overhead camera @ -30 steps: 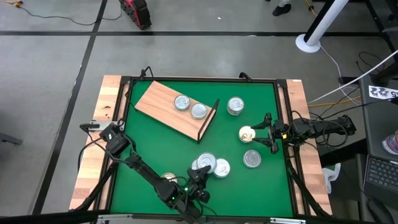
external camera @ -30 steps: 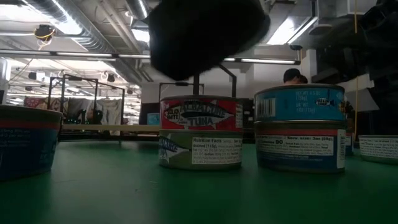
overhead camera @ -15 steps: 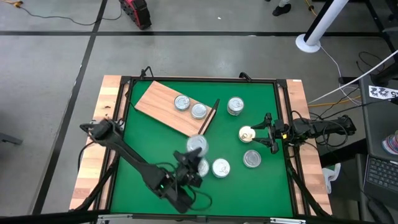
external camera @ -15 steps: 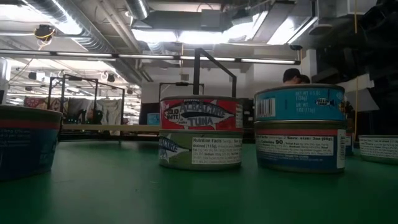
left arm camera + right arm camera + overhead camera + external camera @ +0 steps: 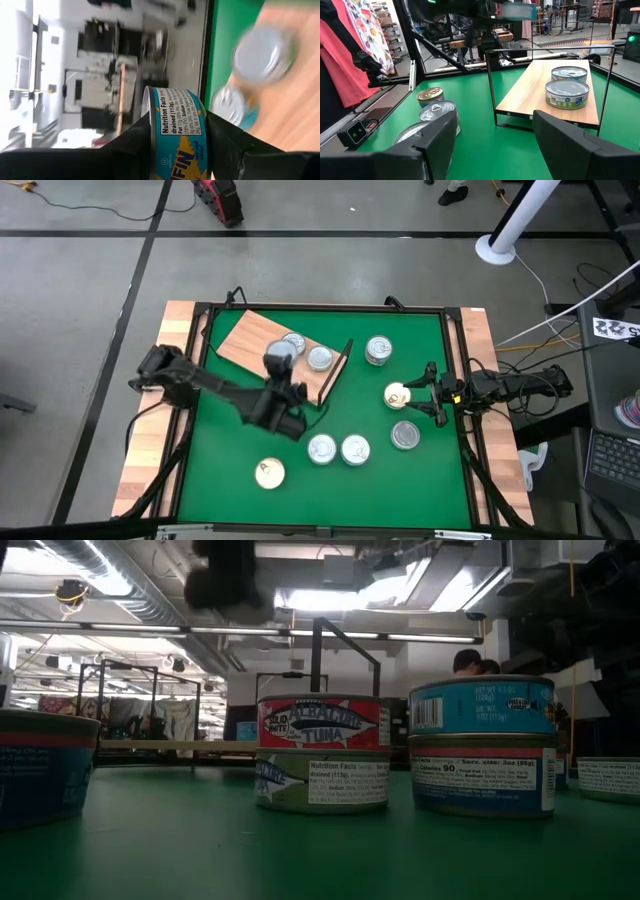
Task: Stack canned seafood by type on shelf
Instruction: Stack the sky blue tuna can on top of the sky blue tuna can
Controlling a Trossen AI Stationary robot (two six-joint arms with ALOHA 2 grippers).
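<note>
My left gripper (image 5: pixel 281 372) is shut on a can with a blue and yellow label (image 5: pixel 177 132) and holds it above the near edge of the wooden shelf (image 5: pixel 250 340). Two cans (image 5: pixel 320 358) stand on the shelf by its black wire end (image 5: pixel 337 368); the held can partly hides the far one. Two stacks of two cans (image 5: pixel 322 752) (image 5: pixel 482 745) stand on the green mat near the front. Single cans (image 5: pixel 268 473) (image 5: pixel 405 435) (image 5: pixel 378 350) stand around them. My right gripper (image 5: pixel 424 392) waits open at the right edge, just right of a gold-topped can (image 5: pixel 397 394). My left gripper pinches the can between its two fingers, one finger (image 5: pixel 125 145) on the rimmed top face (image 5: pixel 146 125) and the other on the bottom face. The fingers come nearly level from the table's near left. The can sits level, top up, lifted clear of mat and shelf.
A black frame borders the green mat (image 5: pixel 240 430), with wooden strips outside it. The mat is bare between shelf and front stacks. Cables and the right arm's base crowd the right edge (image 5: pixel 500 390).
My left gripper has risen from the cans at the front and swung toward the far left, carrying the can up over the shelf's near edge. Its wrist has turned on the way. The two front stacks stayed where they were.
</note>
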